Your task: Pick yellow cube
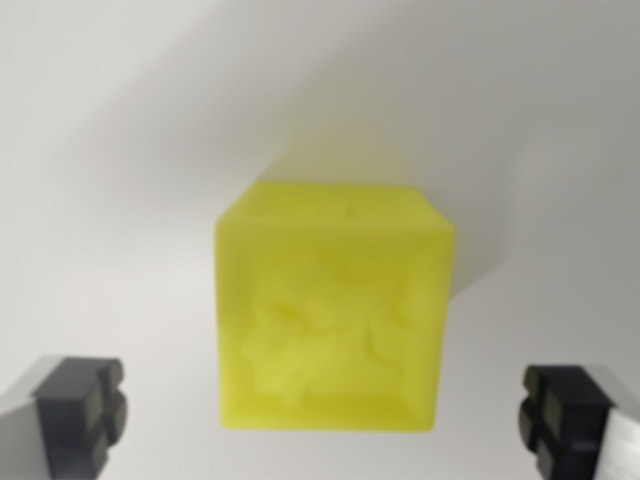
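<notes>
A yellow cube (335, 310) fills the middle of the wrist view, resting on a plain white surface (120, 150). Its near face carries a raised, uneven relief. My gripper (322, 415) is open, with one black fingertip (80, 410) at the wrist view's lower left and the other fingertip (565, 415) at the lower right. The cube sits between the two fingertips and a little beyond them, with a clear gap on each side. Nothing is held.
The cube casts a soft grey shadow (480, 250) onto the white surface toward the wrist view's upper right. No other objects appear.
</notes>
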Available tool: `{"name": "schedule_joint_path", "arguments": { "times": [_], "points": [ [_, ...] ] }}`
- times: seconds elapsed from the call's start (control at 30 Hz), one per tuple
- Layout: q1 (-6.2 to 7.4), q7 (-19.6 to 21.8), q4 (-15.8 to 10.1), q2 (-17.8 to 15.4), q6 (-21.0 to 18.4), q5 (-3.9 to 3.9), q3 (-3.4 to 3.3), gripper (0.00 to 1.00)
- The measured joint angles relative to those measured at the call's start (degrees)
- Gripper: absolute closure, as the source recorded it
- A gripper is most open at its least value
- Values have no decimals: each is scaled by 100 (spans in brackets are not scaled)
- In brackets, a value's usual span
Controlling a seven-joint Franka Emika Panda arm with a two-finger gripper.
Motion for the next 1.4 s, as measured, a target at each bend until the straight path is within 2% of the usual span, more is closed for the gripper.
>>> {"name": "schedule_joint_path", "arguments": {
  "times": [0.77,0.8,0.97,1.4],
  "points": [
    [-2,-24,201,838,625,64,6,0],
    [1,-29,207,850,632,76,5,100],
    [3,-29,190,794,594,76,3,100],
    [-4,-1,50,242,185,42,2,100]
  ]
}}
